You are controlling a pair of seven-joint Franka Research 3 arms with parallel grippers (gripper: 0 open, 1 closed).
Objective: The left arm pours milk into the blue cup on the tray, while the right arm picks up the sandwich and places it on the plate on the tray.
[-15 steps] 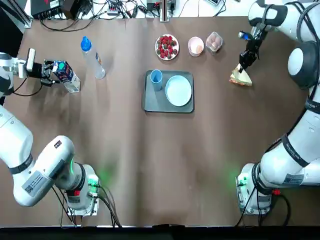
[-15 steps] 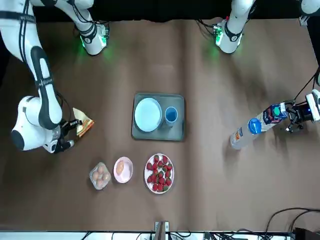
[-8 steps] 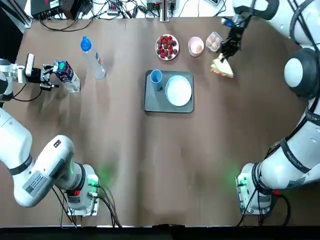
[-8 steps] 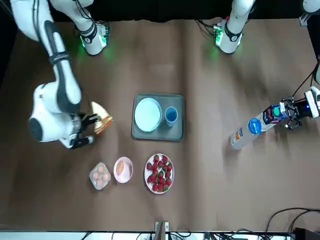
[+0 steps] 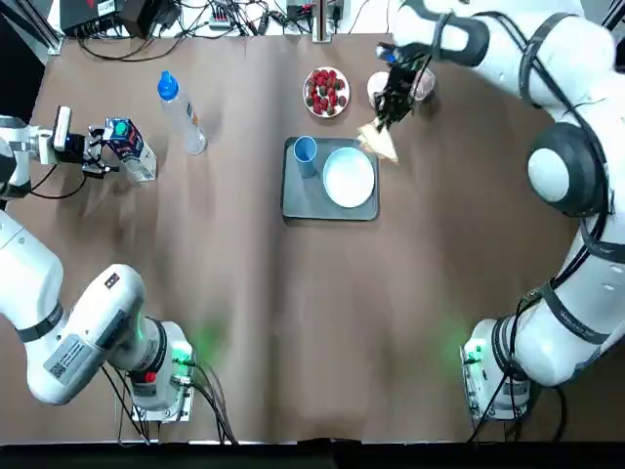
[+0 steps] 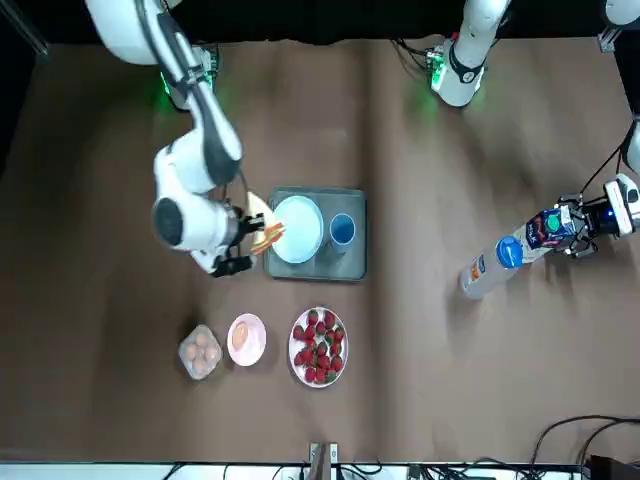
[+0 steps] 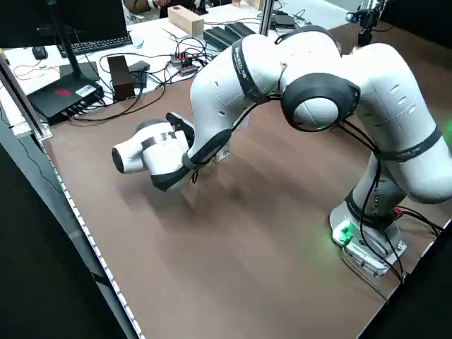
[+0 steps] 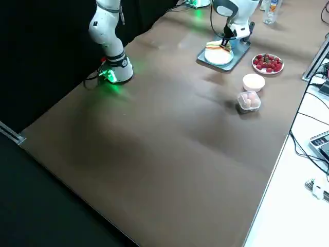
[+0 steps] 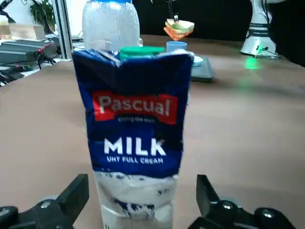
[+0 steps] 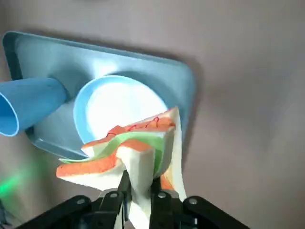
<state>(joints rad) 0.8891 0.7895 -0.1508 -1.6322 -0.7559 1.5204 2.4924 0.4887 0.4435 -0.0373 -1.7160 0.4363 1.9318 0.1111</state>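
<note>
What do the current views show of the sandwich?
The sandwich is a wedge of pale bread with orange and green layers and thin red lines near one edge. Clamped between the fingers of the right gripper, it hangs tilted beside the plate, over the tray's right edge as the top view shows it. No bite or tear is apparent.

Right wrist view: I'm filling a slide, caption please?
Right pincer holding the sandwich near the plate.

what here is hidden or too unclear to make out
- Inside of the white-and-blue milk carton: its walls and green cap hide the level in the left wrist view.
- Floor of the blue cylindrical cup: right wrist view, hidden by its side.
- Black right claw: left side view, partly hidden by the left arm.
</note>
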